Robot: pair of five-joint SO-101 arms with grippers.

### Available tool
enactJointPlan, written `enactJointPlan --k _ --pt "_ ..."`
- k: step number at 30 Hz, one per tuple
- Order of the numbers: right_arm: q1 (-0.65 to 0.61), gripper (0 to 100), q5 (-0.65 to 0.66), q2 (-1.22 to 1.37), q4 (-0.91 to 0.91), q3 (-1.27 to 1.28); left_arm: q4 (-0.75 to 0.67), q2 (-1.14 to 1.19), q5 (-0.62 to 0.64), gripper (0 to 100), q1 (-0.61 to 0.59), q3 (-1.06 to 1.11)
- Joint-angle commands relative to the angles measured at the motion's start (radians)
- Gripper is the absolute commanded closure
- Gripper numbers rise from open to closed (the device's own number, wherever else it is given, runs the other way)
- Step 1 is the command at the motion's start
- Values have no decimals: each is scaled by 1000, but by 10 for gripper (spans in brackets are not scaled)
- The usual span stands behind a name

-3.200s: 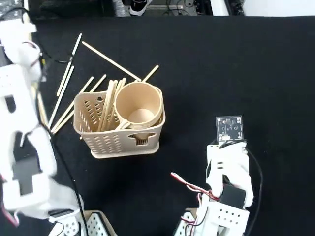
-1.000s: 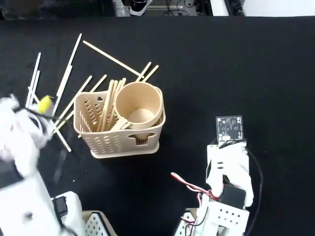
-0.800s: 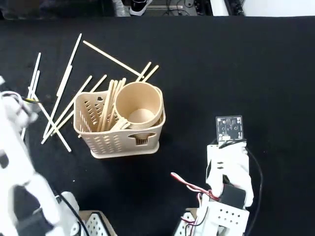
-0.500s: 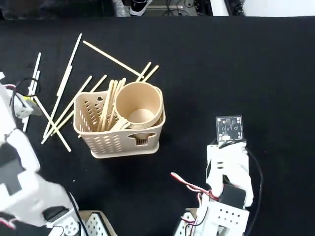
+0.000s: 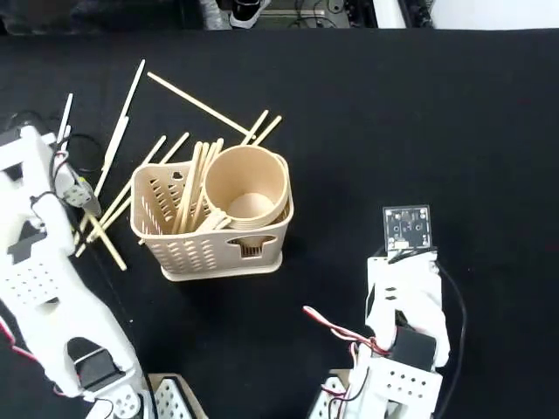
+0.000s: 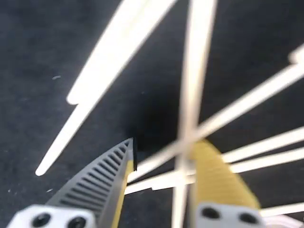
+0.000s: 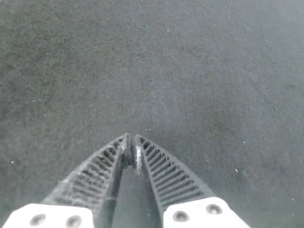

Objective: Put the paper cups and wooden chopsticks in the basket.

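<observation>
The beige slotted basket [image 5: 179, 249] stands left of the table's middle. Stacked paper cups [image 5: 247, 183] and several wooden chopsticks [image 5: 192, 188] lean inside it. More loose chopsticks [image 5: 122, 118] lie fanned out on the black cloth behind and to the left of the basket. My left gripper [image 5: 85, 199] is low over the chopsticks just left of the basket. It is open, with crossed chopsticks [image 6: 189, 95] between its grey and yellow fingers [image 6: 216, 183]. My right gripper [image 7: 131, 140] is shut with nothing in it, over bare cloth at the front right.
The right arm [image 5: 403, 297] rests folded near the table's front edge, well right of the basket. One long chopstick [image 5: 199, 103] lies diagonally behind the basket. Black cloth [image 5: 419, 122] covers the whole table.
The left arm has moved a little to the right toward the basket and lowered its gripper onto the loose chopsticks, nudging a few. The right arm has stayed still.
</observation>
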Motion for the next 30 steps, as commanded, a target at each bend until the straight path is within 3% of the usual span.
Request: enactJointPlan --k 1,7,16,23,30 --pt "-12 985 8 -44 3 -2 6 -25 -2 953 -2 -35" --pt "-12 985 8 -44 3 -2 91 -212 -2 972 4 -33" --pt "-12 985 8 -44 3 -2 127 -821 -3 971 7 85" --pt "-12 985 8 -44 3 -2 -130 -1428 -2 971 51 410" --pt "-12 985 8 -45 3 -2 -637 -1944 -2 972 377 886"
